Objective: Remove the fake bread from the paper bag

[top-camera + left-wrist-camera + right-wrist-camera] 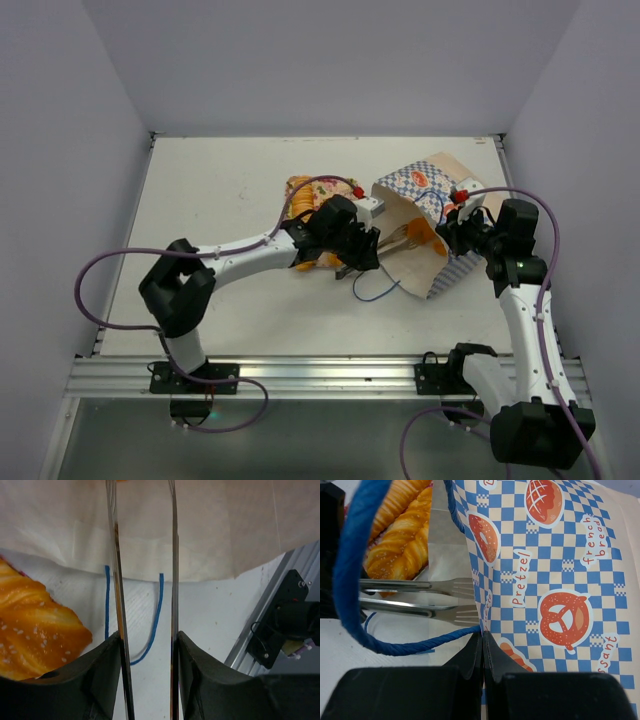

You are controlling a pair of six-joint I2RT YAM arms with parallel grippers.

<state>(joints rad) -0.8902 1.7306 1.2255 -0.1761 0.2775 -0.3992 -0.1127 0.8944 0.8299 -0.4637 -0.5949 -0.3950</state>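
Note:
The paper bag (432, 190) lies on its side with its mouth toward the left arm. My right gripper (483, 639) is shut on the bag's checkered rim (545, 555), beside a blue cord handle (350, 585). My left gripper (148, 642) holds metal tongs (114, 580), whose forked tips (455, 587) reach the bag's mouth with nothing between them. An orange piece (427, 238) shows inside the mouth. Glossy orange fake bread (303, 198) lies on the flowered tray behind my left gripper (352, 248); it also shows in the left wrist view (35, 630) and the right wrist view (400, 535).
The pink-flowered tray (345, 184) sits left of the bag. The bag's other blue handle (375, 290) loops onto the table in front of it. The aluminium rail (320, 375) runs along the near edge; grey walls enclose three sides.

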